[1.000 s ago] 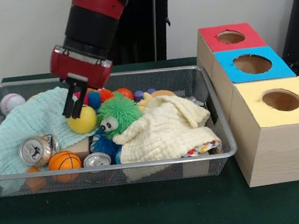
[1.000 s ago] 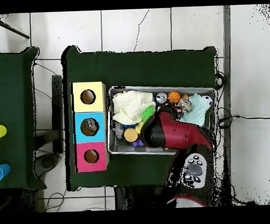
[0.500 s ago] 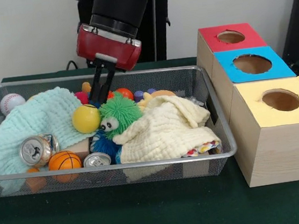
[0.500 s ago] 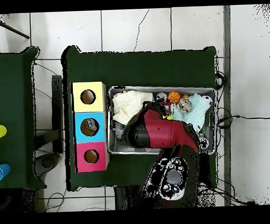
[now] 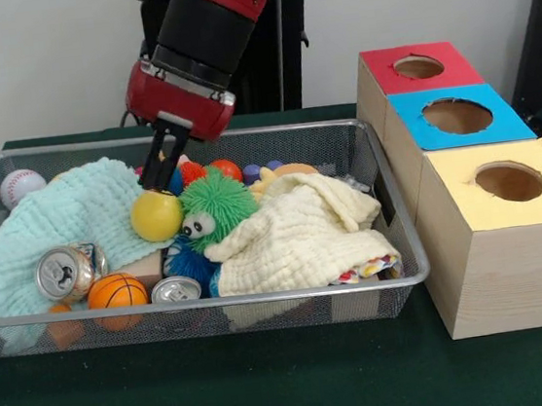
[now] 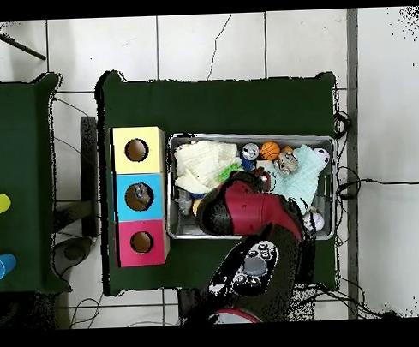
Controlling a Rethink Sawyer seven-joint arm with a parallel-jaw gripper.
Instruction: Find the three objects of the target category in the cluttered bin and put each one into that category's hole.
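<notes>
The red and black arm (image 5: 203,34) leans down over the wire basket (image 5: 263,302) from the back of the table, and its gripper (image 5: 160,172) hangs just above the yellow ball (image 5: 156,216), the dark fingers close together and pointing at the ball's top; whether they are pinched tight or slightly parted I cannot tell from here, and nothing is plainly held between them. The yellow ball sits against the pale green cloth (image 5: 58,222), which sprawls over the left half of the basket, and right beside the fuzzy green ball with googly eyes (image 5: 215,207). A cream cloth (image 5: 299,234) lies heaped over the right half. Along the front wall sit a dented silver can (image 5: 64,273), a small orange basketball (image 5: 117,291) and a second can (image 5: 176,290) standing top up; a baseball (image 5: 20,184) rests in the far left corner. Something crumpled, of clear plastic, shows at the far right of the basket, behind the cream cloth; if there are more, the cloths or toys hide them. To the right of the basket stand three wooden boxes in a row, topped red (image 5: 417,69), blue (image 5: 457,115) and yellow (image 5: 508,181), each with a round hole. From above, the arm (image 6: 248,209) covers the basket's (image 6: 328,142) middle.
</notes>
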